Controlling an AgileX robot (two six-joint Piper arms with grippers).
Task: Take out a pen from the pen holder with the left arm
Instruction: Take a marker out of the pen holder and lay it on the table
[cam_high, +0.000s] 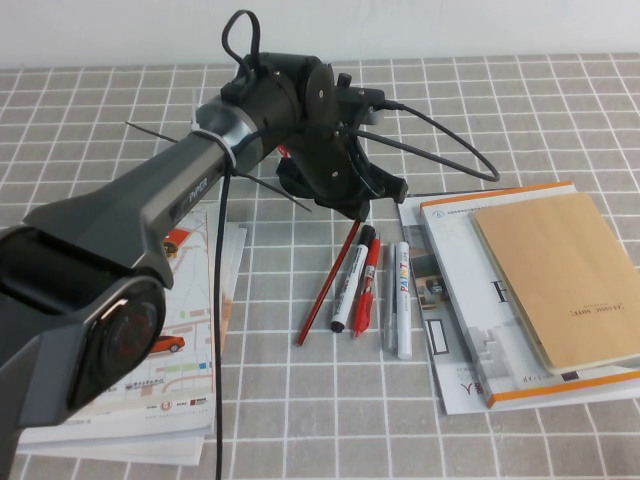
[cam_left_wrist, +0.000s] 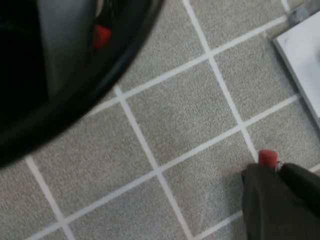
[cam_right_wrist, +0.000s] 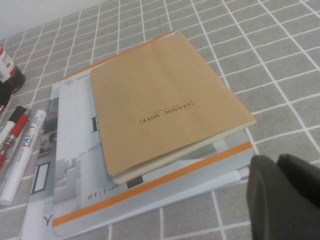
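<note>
My left arm reaches across the table, and its gripper (cam_high: 352, 208) points down just right of the black pen holder (cam_left_wrist: 90, 85). The wrist hides the holder in the high view. The wrist view looks past the holder's round rim, with something red inside it. The left gripper (cam_left_wrist: 277, 170) is shut on a thin red pen (cam_high: 325, 290). The pen's red end (cam_left_wrist: 267, 157) pokes out between the fingers, and its shaft slants down from the gripper toward the table's front. My right gripper (cam_right_wrist: 285, 200) hangs shut and holds nothing, just off the near corner of the book stack.
Three markers lie side by side right of the red pen: a black-capped one (cam_high: 350, 285), a red one (cam_high: 366, 285) and a white paint marker (cam_high: 402, 300). A brown notebook (cam_high: 560, 275) tops a book stack (cam_high: 460, 380) on the right. Map leaflets (cam_high: 190, 340) lie on the left.
</note>
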